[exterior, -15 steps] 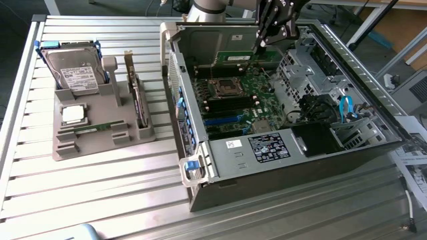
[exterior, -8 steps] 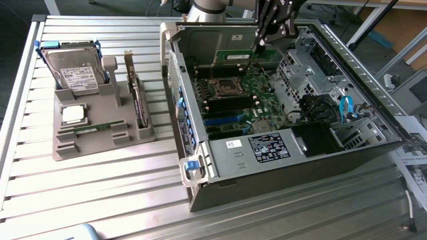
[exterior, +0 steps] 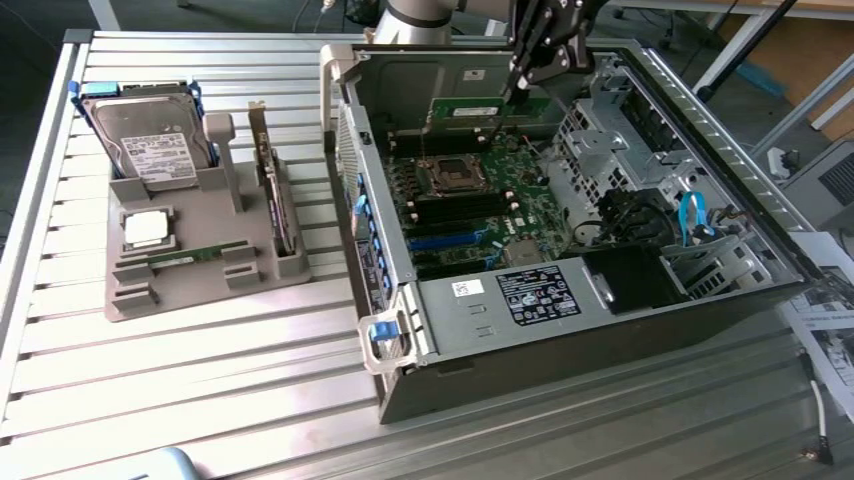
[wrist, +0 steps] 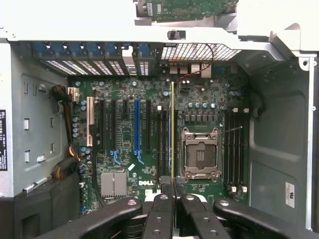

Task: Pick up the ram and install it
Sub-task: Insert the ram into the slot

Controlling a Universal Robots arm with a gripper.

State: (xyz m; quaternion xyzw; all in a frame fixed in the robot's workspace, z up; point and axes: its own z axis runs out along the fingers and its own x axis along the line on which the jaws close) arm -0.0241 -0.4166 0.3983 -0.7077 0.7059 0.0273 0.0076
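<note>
A robot arm (exterior: 420, 20), cut off by the top of the exterior view, reaches into an open computer case (exterior: 441, 360) lying on its side on a slatted metal table (exterior: 200, 400). Its single gripper (exterior: 515, 88) is clamped on the ram (exterior: 481, 115), which it holds by one long edge above the motherboard (exterior: 501, 190) near the case's far wall. The black fingers cross part of the stick there.

In the wrist view the ram (wrist: 172, 129) appears edge-on as one thin yellow-green line, so its chips are unreadable and its near end is swallowed between the closed fingertips of the gripper (wrist: 173, 186). The line runs alongside the one empty processor socket (wrist: 200, 154), over the long black slots next to it. Whether the stick touches a slot cannot be told.

One grey holder (exterior: 187, 290) sits well apart, near the table edge at the exterior view's left. It carries one hard drive (exterior: 147, 140), one square silver processor chip (exterior: 147, 228) and one expansion card (exterior: 274, 195) standing on edge. A narrow green strip (exterior: 187, 257) lies flat in the holder, too small to make out. The table's near corners fall outside the exterior view.
</note>
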